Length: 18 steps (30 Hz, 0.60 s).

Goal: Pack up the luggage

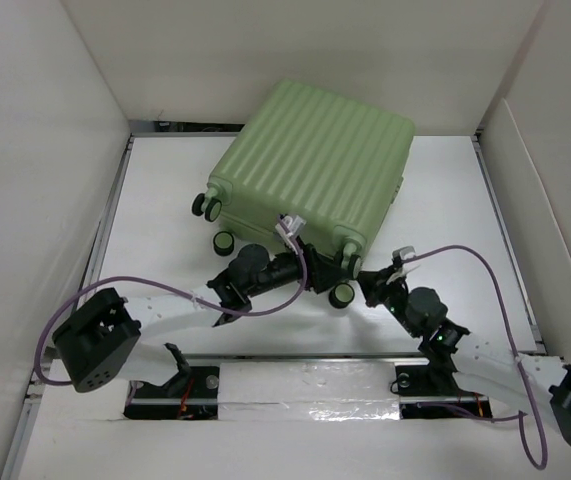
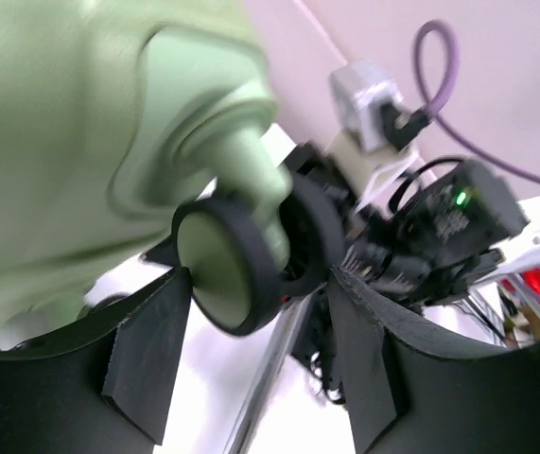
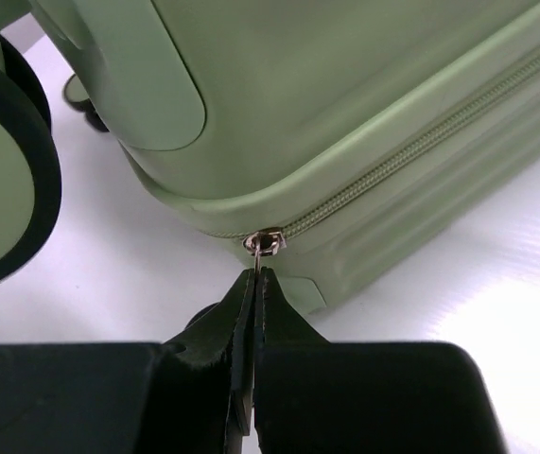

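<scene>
**A:** Where does everything sit?

**B:** The luggage (image 1: 315, 160) lies shut and flat on the table (image 1: 165, 180), its wheeled end toward the arms. At the corner of that end the right pincer (image 3: 254, 284) is pressed closed, nipping the thin tab of the zip pull (image 3: 265, 242). The left pincer (image 2: 255, 284) stands about half wide around a wheel (image 2: 217, 270) on the same end.

**A:** What could go wrong?

**B:** The tab is a sliver. If it is pulled off the line of the zip (image 3: 421, 142) it may slip free, or the slider may jam in the corner bend. And if the wheel isn't truly braced, I'd expect the whole luggage to slide rather than the zip to run.

**A:** What can't you make out?

**B:** Whether the left fingers (image 2: 147, 359) touch the wheel, because that view is blurred. The tab is mostly buried between the right pads, and the luggage's inside is hidden.
</scene>
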Motion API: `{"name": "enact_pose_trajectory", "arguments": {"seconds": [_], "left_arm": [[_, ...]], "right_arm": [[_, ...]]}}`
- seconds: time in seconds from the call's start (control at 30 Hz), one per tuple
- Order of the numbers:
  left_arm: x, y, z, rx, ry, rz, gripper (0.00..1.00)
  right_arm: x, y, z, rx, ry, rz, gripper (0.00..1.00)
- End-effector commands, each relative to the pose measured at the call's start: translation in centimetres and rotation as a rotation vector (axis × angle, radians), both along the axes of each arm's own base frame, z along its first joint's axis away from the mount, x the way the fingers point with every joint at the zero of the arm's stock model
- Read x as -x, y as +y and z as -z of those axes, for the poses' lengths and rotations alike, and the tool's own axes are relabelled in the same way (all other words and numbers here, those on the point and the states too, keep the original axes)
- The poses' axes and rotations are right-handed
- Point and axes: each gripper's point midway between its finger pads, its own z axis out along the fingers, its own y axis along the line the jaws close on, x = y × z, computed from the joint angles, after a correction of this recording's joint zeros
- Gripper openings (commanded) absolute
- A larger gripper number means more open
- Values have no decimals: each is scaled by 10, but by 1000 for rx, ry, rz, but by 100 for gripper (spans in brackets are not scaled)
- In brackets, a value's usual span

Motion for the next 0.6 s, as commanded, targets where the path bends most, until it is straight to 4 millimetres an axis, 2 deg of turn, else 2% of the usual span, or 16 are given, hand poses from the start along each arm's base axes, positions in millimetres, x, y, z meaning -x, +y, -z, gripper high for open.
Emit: {"name": "enact_pose_trajectory", "arguments": {"seconds": [0.0, 0.03, 0.07, 0.13, 0.17, 0.2, 0.23, 0.27, 0.3, 0.33, 0.37, 0.4, 0.43, 0.47, 0.53, 0.57], "left_arm": [[-6, -21, -73, 160, -120, 28, 54], [-9, -27, -71, 156, -111, 33, 54], [-9, -32, -84, 180, -124, 49, 53], [-13, -41, -84, 188, -113, 62, 52], [-14, -47, -95, 207, -122, 75, 52], [-19, -54, -87, 195, -105, 79, 51], [-21, -60, -99, 224, -98, 86, 51], [-25, -68, -93, 218, -76, 93, 51], [-25, -69, -104, 244, -78, 97, 50], [-29, -76, -100, 245, -66, 101, 50], [-33, -80, -113, 271, -71, 100, 49], [-36, -84, -113, 273, -65, 97, 48], [-39, -88, -110, 268, -53, 94, 48], [-43, -90, -118, 280, -63, 81, 48], [-49, -93, -117, 264, -57, 59, 48], [-52, -94, -123, 272, -65, 50, 48]], "right_arm": [[10, 4, -22, -93, -49, 25, 0], [16, 10, -23, -93, -47, 4, 0], [18, 12, -21, -80, -37, 3, 0], [23, 22, -27, -78, -42, -2, 0], [25, 26, -24, -64, -31, 0, 0], [23, 25, -26, -64, -31, 39, 0], [25, 29, -30, -76, -27, 46, 0], [31, 36, -28, -73, -23, 55, 0], [36, 45, -28, -74, -18, 28, 0], [35, 45, -27, -68, -17, 59, 0], [36, 53, -35, -78, -21, 60, 0], [46, 65, -27, -44, -10, 33, 0], [46, 66, -28, -39, -12, 65, 0], [48, 71, -33, -50, -14, 73, 0], [54, 76, -30, -44, -14, 74, 0], [55, 76, -30, -48, -15, 79, 0]]}}
